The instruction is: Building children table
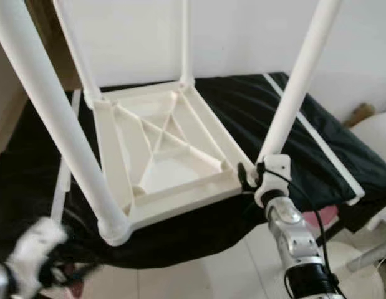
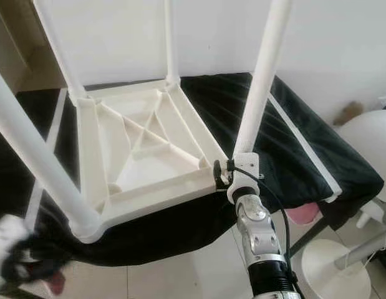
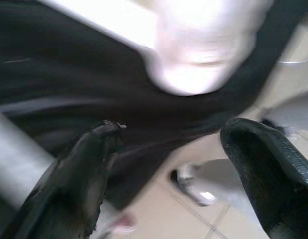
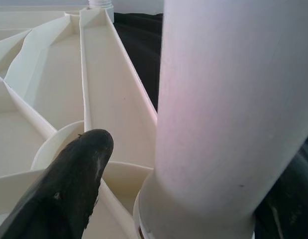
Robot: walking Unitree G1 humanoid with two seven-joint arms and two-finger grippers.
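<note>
Table: a white plastic children's table [image 1: 161, 149] lies upside down on a black cloth, its ribbed underside facing up and four white legs standing up from the corners.
Surface: the black cloth [image 1: 292, 124] covers a low counter; it is wrinkled, with white bands running along its edges.
Near-right leg: this leg [image 1: 299, 81] rises from the corner nearest the right arm, seated in its round socket.
Right pincer: the right pincer [image 1: 252, 177] is at the base of that leg, one black finger [image 4: 69, 194] on either side of the tube; not closed on the leg.
Near-left leg: a thick leg [image 1: 55, 124] slants up from the near-left corner.
Left pincer: the left pincer [image 3: 173, 159] hangs low below the near-left corner, blurred, fingers spread apart and grasping nothing.
Room: white wall [image 1: 242, 37] behind, pale tiled floor [image 1: 199, 280] in front, a round white object [image 2: 367, 137] at far right.
</note>
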